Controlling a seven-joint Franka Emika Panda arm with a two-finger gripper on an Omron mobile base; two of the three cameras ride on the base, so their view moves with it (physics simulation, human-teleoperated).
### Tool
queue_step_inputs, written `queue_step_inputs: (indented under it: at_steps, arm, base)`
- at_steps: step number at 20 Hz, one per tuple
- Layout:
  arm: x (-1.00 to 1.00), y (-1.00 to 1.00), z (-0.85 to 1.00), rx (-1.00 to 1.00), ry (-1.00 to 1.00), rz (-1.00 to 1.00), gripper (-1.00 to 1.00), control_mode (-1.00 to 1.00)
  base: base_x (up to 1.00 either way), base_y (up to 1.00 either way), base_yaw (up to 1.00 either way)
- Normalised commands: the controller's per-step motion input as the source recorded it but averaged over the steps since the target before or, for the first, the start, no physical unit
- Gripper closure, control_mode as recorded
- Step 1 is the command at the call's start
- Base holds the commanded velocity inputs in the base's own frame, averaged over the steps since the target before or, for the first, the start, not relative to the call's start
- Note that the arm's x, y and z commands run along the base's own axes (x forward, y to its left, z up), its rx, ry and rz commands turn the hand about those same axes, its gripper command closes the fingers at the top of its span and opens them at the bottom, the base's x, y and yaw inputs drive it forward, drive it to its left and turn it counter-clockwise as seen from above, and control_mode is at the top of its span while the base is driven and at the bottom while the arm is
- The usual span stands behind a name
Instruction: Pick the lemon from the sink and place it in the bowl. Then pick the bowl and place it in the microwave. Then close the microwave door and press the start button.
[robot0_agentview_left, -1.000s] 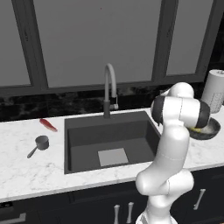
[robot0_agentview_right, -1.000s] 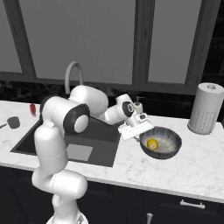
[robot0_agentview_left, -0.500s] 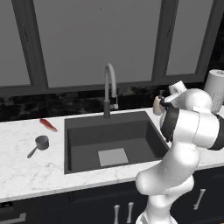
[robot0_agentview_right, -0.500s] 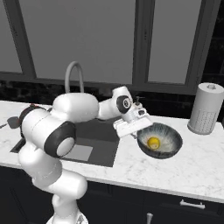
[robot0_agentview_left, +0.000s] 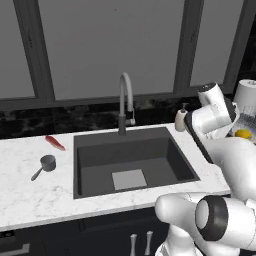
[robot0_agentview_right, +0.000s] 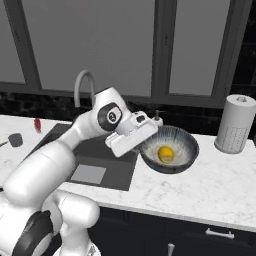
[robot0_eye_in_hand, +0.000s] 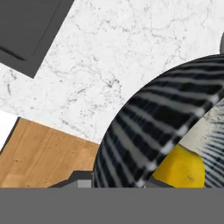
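Note:
My gripper (robot0_agentview_right: 146, 145) is shut on the left rim of the bowl (robot0_agentview_right: 176, 159), a dull grey-green bowl with a striped outside, and holds it above the marble counter to the right of the sink (robot0_agentview_right: 107, 162). The lemon (robot0_agentview_right: 165, 154) lies inside the bowl, small and bright yellow. In the hand view the gripper (robot0_eye_in_hand: 116, 183) straddles the rim of the bowl (robot0_eye_in_hand: 144, 131), with the lemon (robot0_eye_in_hand: 181, 168) just beyond and a corner of the sink (robot0_eye_in_hand: 26, 30) far below. From the left base view the lemon (robot0_agentview_left: 243, 133) peeks out behind my arm. The microwave is out of view.
A curved tap (robot0_agentview_left: 125, 100) rises behind the sink (robot0_agentview_left: 165, 150). A soap dispenser (robot0_agentview_left: 180, 120) stands at its back right corner. A paper towel roll (robot0_agentview_right: 235, 125) is on the counter's far right. Left of the sink lie a measuring cup (robot0_agentview_left: 47, 163) and a red pepper (robot0_agentview_left: 55, 143).
The jaws have closed on the bowl's rim. The bowl with the lemon has risen off the counter and shifted slightly towards the sink, and the arm has swung round.

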Motion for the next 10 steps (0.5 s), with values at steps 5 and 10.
queue_step_inputs:
  at_steps: [5,10]
  arm:
    - [-0.62,0.42,0.48,0.0,0.01,0.06,1.0,-1.0]
    - [-0.06,0.04,0.0,0.0,0.01,-0.01,1.0,-1.0]
  base:
    - [0.0,0.0,0.0]
    - [0.0,0.0,0.0]
